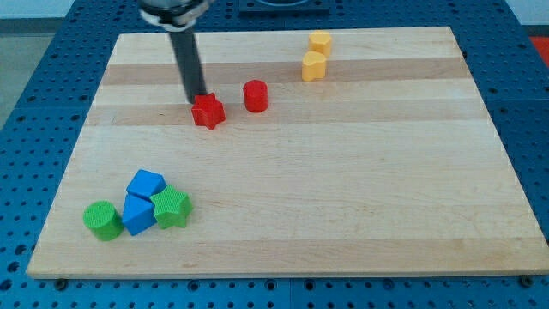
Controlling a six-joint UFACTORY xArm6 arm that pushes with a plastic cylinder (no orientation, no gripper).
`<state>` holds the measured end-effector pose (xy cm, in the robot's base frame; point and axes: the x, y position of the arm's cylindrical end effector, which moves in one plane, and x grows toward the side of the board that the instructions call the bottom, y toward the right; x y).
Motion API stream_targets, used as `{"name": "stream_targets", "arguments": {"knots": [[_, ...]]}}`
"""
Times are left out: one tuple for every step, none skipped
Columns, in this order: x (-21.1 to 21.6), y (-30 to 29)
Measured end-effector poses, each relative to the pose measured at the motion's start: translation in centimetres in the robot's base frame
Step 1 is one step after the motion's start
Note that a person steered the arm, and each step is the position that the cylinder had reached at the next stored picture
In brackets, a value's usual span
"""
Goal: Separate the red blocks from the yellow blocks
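A red star-shaped block (208,112) lies on the wooden board at the upper left of centre. A red cylinder (256,95) stands just to its right, a small gap between them. Two yellow blocks sit near the view's top, right of centre: a hexagonal one (320,41) and a rounded one (314,65) just below it, touching or nearly so. My tip (196,99) is at the red star's upper left edge, touching it or nearly so. The rod rises from there to the view's top.
At the lower left is a cluster: a green cylinder (103,221), two blue blocks (146,184) (137,215) and a green star-shaped block (171,208). The wooden board (360,189) lies on a blue perforated table.
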<state>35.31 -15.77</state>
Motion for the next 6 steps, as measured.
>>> {"name": "stream_targets", "arguments": {"knots": [[0.8, -5.1], [3.5, -7.8], [6.2, -8.7], [8.3, -8.4], [9.4, -6.8], [9.2, -2.8]]}}
